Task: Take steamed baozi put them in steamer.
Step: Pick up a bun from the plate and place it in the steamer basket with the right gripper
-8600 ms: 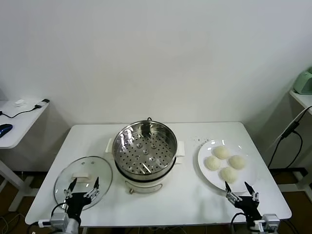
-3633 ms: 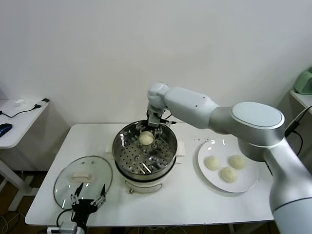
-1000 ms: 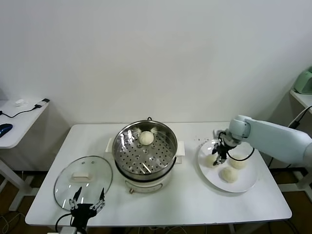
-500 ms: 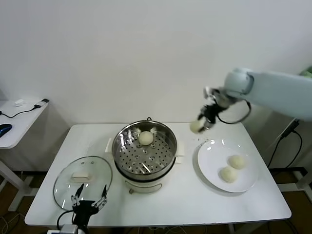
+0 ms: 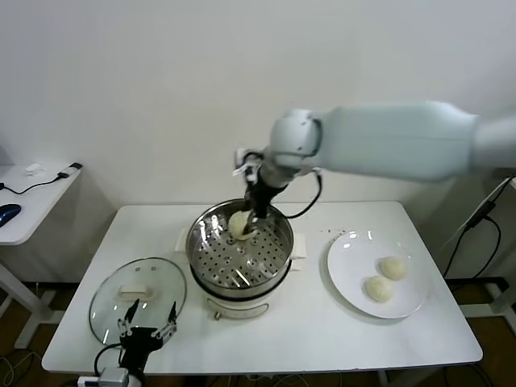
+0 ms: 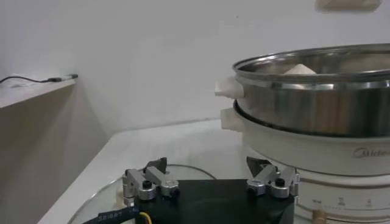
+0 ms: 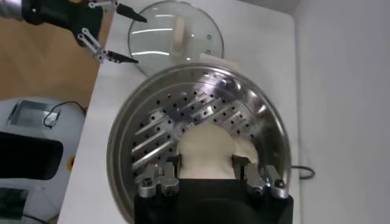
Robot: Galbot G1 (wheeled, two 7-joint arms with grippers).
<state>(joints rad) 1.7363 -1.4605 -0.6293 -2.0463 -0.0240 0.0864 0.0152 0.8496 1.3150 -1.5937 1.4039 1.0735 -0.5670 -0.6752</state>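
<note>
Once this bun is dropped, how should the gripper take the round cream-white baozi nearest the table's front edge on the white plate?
Take the front baozi from straight above, across its domed sides; it lies flat on the white plate, its neighbour close behind.

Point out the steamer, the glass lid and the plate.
steamer (image 5: 201,234): head view, left rim.
glass lid (image 5: 109,300): head view, bare glass left of its handle.
plate (image 5: 347,262): head view, bare left part.
</note>
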